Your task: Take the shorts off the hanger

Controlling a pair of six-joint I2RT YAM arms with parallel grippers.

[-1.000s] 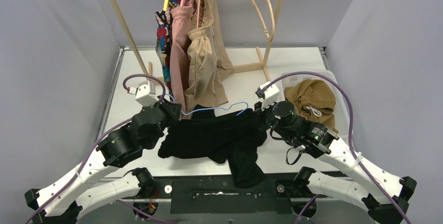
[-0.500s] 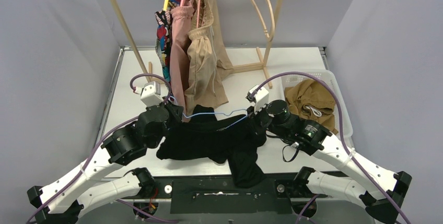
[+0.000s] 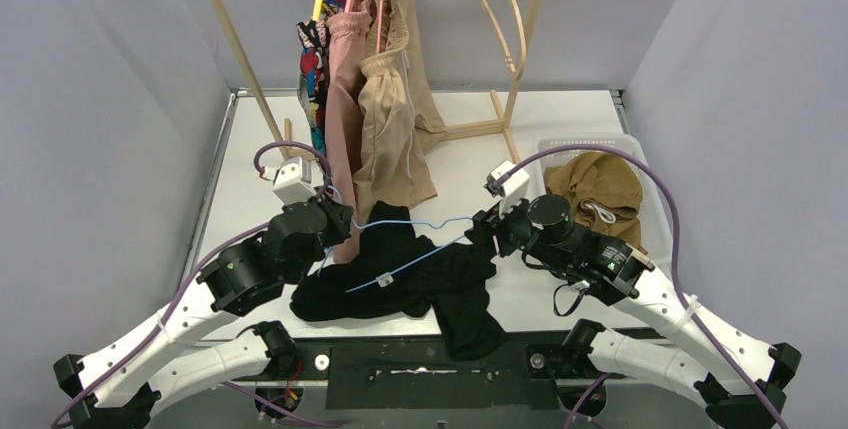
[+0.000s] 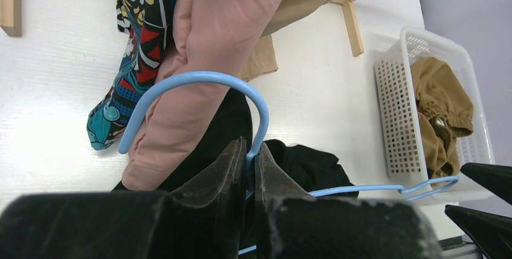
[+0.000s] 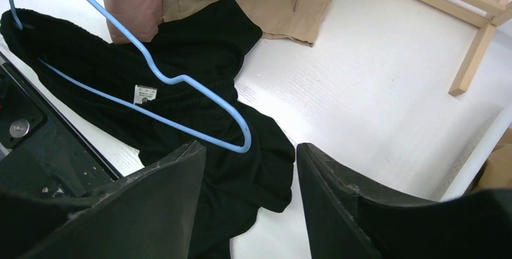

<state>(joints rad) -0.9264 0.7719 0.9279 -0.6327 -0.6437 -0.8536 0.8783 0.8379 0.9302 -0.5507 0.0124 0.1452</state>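
The black shorts (image 3: pixel 400 289) lie heaped on the table near the front edge, one leg over it. A blue wire hanger (image 3: pixel 437 220) slants above them. My left gripper (image 3: pixel 335 217) is shut on the hanger's neck just below its hook (image 4: pixel 199 78). My right gripper (image 3: pixel 485 229) stands open over the hanger's far end (image 5: pixel 241 141) and the black cloth (image 5: pixel 199 47), holding nothing. The left wrist view shows the left gripper (image 4: pixel 250 147) pinching the wire. Whether any cloth hangs on the wire I cannot tell.
Pink shorts (image 3: pixel 345 99), beige shorts (image 3: pixel 385 129) and comic-print shorts (image 3: pixel 312 69) hang from the wooden rack (image 3: pixel 235 39) behind the hanger. An empty wooden hanger (image 3: pixel 500 9) hangs to their right. A white basket (image 3: pixel 590 141) at the right holds tan-brown shorts (image 3: pixel 600 189).
My right gripper has opened and let go. The black shorts have slumped lower onto the table, baring the hanger's lower bar. The left gripper keeps its hold.
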